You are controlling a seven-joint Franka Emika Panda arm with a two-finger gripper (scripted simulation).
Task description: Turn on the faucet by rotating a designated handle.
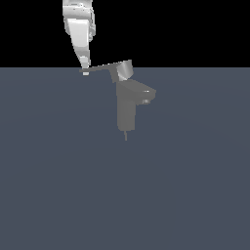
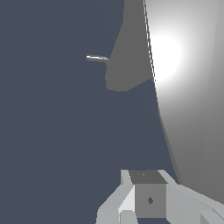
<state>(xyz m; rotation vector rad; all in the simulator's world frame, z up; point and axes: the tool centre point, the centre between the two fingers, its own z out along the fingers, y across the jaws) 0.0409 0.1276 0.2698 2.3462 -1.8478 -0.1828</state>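
From my remote seat I see the thin flat grey lever handle reaching from its short pale cylindrical cap atop the small blocky grey metal faucet, away from the stubby spout, towards the exterior view's left. The white gripper sits right at the lever's far tip, seemingly touching it, though I cannot tell whether its fingers are spread or pressed together. I judge contact is roughly made, but whether any rotation has happened I cannot read; the turning appears left to do.
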